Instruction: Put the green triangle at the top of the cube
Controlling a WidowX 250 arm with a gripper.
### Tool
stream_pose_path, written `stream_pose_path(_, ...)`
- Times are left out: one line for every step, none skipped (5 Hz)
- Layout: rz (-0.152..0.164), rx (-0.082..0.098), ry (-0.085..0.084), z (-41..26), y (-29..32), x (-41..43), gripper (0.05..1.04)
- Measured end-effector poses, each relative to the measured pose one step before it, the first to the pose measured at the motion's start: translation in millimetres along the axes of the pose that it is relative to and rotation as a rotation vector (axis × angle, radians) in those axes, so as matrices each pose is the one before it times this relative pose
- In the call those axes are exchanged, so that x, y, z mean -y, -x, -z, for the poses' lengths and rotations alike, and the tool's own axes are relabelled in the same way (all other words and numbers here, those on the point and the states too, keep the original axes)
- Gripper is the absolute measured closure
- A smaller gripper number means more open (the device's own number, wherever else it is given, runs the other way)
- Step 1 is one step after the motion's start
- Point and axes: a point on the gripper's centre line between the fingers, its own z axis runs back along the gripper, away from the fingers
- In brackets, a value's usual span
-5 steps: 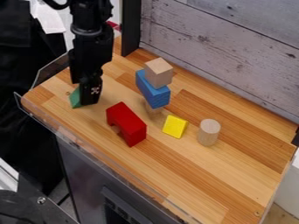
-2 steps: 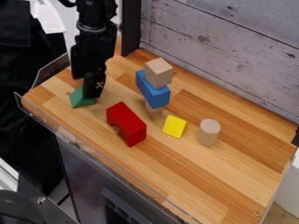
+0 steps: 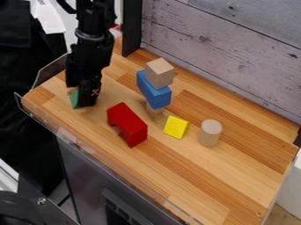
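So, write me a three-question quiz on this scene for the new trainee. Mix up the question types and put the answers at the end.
1. Multiple choice: What sits directly on top of the blue block?
A) the red block
B) the wooden cube
C) nothing

2. True or false: The green triangle is not yet on top of the wooden cube.

3. Fill in the missing word: Of the coloured pieces, the one closest to the wooden cylinder is ____.

Key: 1. B; 2. True; 3. yellow
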Motion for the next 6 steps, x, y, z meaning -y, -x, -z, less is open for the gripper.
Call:
stream_pose_path(-0.0047, -0.0128, 0.0094, 5.46, 0.9, -0.83, 0.133)
stream_pose_path(-0.0195, 0.0362, -0.0015, 1.12, -4.17, -1.77, 0.414)
stream_pose_path(-0.0436, 0.0501, 0.0246, -1.78, 1.19, 6.61, 0.516)
stream_pose_path(-0.019, 0.0464, 0.0049, -24.31, 4.5, 8.31, 0.516)
stream_pose_path(-0.0094, 0.125, -0.0279, -54.86, 0.93, 12.23, 0.516)
stream_pose_path(0.0182, 0.0743, 0.0253, -39.97, -4.73, 12.02, 0.516)
